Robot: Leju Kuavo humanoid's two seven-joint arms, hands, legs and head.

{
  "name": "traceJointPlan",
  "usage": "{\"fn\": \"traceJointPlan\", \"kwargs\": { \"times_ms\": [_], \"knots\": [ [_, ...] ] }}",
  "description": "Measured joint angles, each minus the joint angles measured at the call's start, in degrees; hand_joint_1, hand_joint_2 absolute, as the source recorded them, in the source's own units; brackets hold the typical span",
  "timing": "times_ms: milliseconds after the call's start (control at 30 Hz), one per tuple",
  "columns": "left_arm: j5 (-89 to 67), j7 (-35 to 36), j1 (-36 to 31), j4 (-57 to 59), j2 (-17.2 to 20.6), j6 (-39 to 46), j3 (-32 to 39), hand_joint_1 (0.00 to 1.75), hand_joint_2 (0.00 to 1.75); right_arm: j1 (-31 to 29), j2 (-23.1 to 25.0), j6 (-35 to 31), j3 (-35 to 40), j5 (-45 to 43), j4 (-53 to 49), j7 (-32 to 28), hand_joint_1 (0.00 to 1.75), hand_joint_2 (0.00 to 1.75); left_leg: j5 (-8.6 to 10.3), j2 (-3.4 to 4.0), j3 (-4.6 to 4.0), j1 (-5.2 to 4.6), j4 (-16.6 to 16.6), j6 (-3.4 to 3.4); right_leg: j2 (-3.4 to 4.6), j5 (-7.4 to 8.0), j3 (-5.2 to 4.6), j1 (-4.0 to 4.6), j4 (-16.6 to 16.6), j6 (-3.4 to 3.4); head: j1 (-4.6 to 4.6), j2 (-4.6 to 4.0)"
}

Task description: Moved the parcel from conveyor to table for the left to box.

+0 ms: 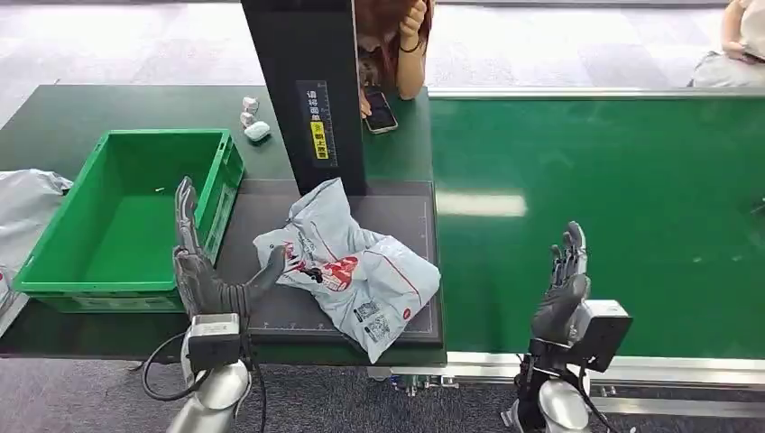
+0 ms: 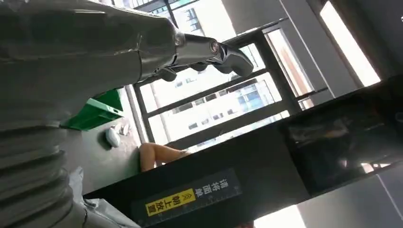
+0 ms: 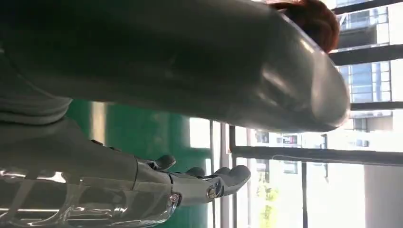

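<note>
Parcel (image 1: 347,271): off conveyor (image 1: 595,225), lying on table mat; boxing into left crate (image 1: 126,221) pending; left hand (image 1: 203,271) released beside it; right hand (image 1: 561,293) released, empty.

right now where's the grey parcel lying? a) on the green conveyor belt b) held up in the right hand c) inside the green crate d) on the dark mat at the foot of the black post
d: the head view shows the grey parcel lying crumpled on the dark mat just in front of the black post, beside the green crate, with the left hand next to it, thumb at its edge, and the right hand holding nothing over the conveyor belt.
</note>
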Motion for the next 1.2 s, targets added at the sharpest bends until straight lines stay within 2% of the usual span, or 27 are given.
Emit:
{"fn": "traceJointPlan", "kwargs": {
  "times_ms": [267, 367, 467, 667, 700, 733, 767, 867, 1033, 1200],
  "knots": [
    [-0.78, -0.13, -0.12, -1.64, -0.28, 0.02, -0.02, 0.00, 1.75, 0.36, -0.09, 1.29, 0.39, 2.40, -0.17, 0.61, 0.00, 0.00, 0.00, 0.00, 0.00, 0.00, 0.00, 0.00, 0.00, 0.00, -0.01, -0.01, -0.01, 0.00, 0.00, 0.00],
    [-4.05, 0.89, -0.84, -1.77, -0.02, -3.76, -1.98, 0.00, 1.75, 0.66, -0.30, 2.55, 0.59, 3.71, 0.02, 1.53, 0.00, 0.00, 0.01, -0.03, 0.00, 0.00, 0.00, 0.01, -0.03, 0.00, -0.01, 0.00, -0.01, 0.01, 0.02, 0.00],
    [-10.56, 2.86, -2.05, -1.77, 0.07, -2.30, -4.93, 0.00, 1.75, 0.73, -0.52, 3.34, 0.79, 4.17, 0.50, 2.19, 0.00, 0.00, 0.01, 0.00, 0.00, -0.01, 0.00, 0.01, -0.01, 0.02, -0.01, -0.02, -0.01, 0.01, 0.00, 0.00],
    [-10.47, 2.98, -2.18, -1.77, 0.07, -2.25, -5.07, 0.00, 1.75, 0.74, -0.52, 3.37, 0.79, 4.22, 0.53, 2.21, 0.00, 0.00, 0.01, 0.00, 0.00, -0.01, 0.00, 0.01, 0.00, 0.02, -0.01, -0.02, -0.01, 0.02, 0.00, 0.00],
    [1.02, 8.76, -6.52, -1.66, 0.63, -17.39, -9.84, 0.00, 1.75, 1.33, -0.81, 4.11, 0.79, 5.16, 0.83, 2.86, 0.00, 0.00, 0.08, -0.03, -0.01, -0.01, 0.01, 0.10, -0.03, 0.04, -0.03, -0.02, -0.03, 0.06, 0.00, 0.00],
    [3.59, 8.61, -8.70, 0.29, 0.50, -43.30, -13.58, 0.00, 1.75, 1.37, -0.94, 4.17, 0.76, 5.92, 0.83, 3.61, 0.00, 0.00, 0.06, 0.03, -0.01, -0.03, 0.01, 0.10, 0.02, 0.10, -0.02, -0.04, -0.02, 0.00, 0.00, 0.00],
    [3.72, 8.39, -8.97, 0.83, 0.39, -45.51, -13.99, 0.00, 1.75, 1.52, -0.96, 4.15, 0.74, 6.01, 0.68, 3.89, 0.00, 0.00, 0.06, 0.14, -0.01, -0.04, 0.01, 0.10, 0.12, 0.11, -0.06, -0.04, -0.03, 0.01, 0.00, 0.00],
    [3.96, 7.89, -10.12, 2.01, 0.28, -42.05, -14.69, 0.00, 1.75, 2.51, -1.11, 4.09, 0.46, 6.34, -0.26, 4.44, 0.00, 0.00, 0.05, 0.17, -0.01, -0.05, 0.01, 0.10, 0.14, 0.10, -0.09, -0.05, -0.04, 0.02, 0.00, 0.00],
    [3.87, 7.58, -11.29, 3.12, 0.22, -42.73, -15.61, 0.00, 1.75, 3.63, -1.11, 4.72, -0.24, 7.06, -1.75, 4.59, 0.00, 0.00, 0.03, 0.19, -0.01, -0.03, 0.01, 0.06, 0.16, 0.09, -0.10, -0.03, -0.02, 0.02, 0.00, 0.00],
    [3.98, 7.78, -12.47, 4.31, 0.28, -46.56, -16.74, 0.00, 1.75, 4.34, -1.11, 5.05, -0.90, 7.89, -2.71, 5.09, 0.00, 0.00, 0.02, 0.18, -0.01, -0.03, 0.01, 0.05, 0.16, 0.08, -0.09, -0.03, -0.02, 0.02, 0.02, 0.00]
  ]
}}
